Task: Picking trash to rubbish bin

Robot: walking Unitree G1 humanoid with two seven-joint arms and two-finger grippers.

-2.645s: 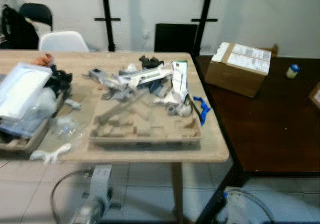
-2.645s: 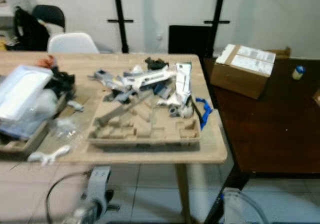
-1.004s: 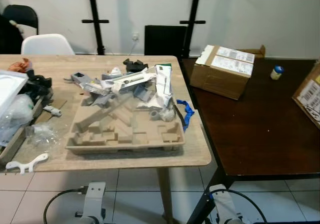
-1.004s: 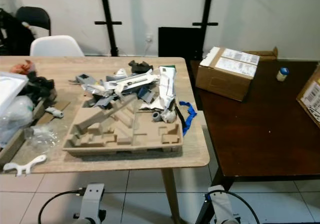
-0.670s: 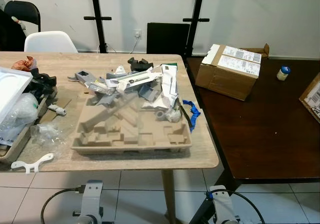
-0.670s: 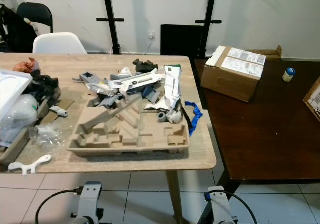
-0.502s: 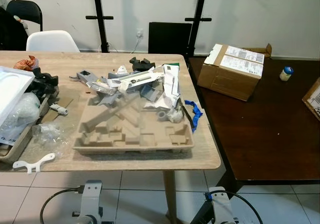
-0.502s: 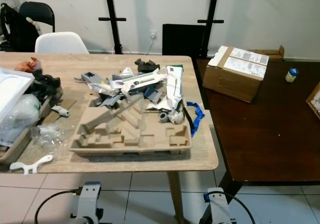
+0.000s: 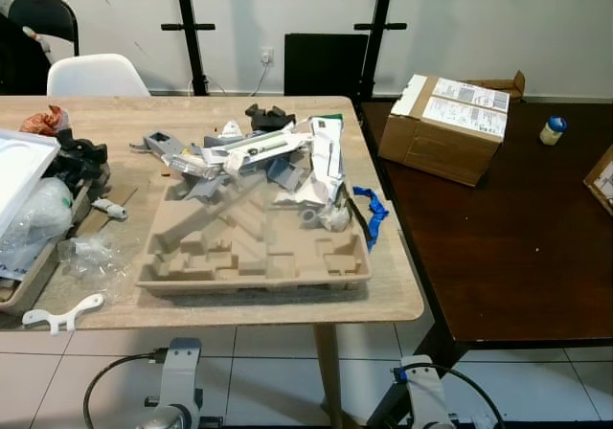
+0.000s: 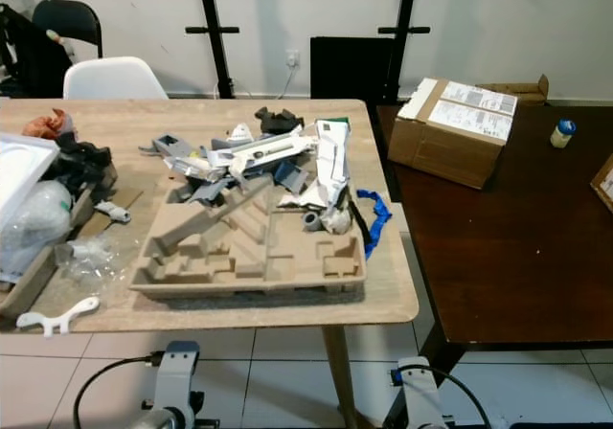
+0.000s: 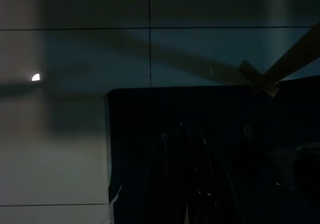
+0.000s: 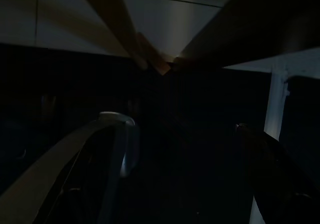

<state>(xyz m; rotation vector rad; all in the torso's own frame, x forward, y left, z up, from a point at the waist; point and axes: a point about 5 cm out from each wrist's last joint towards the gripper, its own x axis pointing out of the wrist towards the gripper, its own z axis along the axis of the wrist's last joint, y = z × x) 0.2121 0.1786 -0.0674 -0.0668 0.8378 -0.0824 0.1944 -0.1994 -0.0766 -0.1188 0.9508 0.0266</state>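
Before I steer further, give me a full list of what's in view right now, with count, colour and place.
Wooden table: 1, light wood, centre-left.
Dark table: 1, dark brown, right of the wooden one.
Pulp tray: 1, beige, near edge of wooden table.
Trash pile: 1 heap, grey and white scraps, at the tray's far end.
Blue strap: 1, blue, beside the tray's right side.
Plastic bags: a clump, clear and white, left end of wooden table.
White bracket: 1, white, front-left edge.
Cardboard box: 1, brown with white labels, on dark table.
Small bottle: 1, pale with blue cap, far right.
Chairs: 2, one white, one black, behind wooden table.
Left arm: silver, hanging low by the table's front.
Right arm: silver, hanging low.
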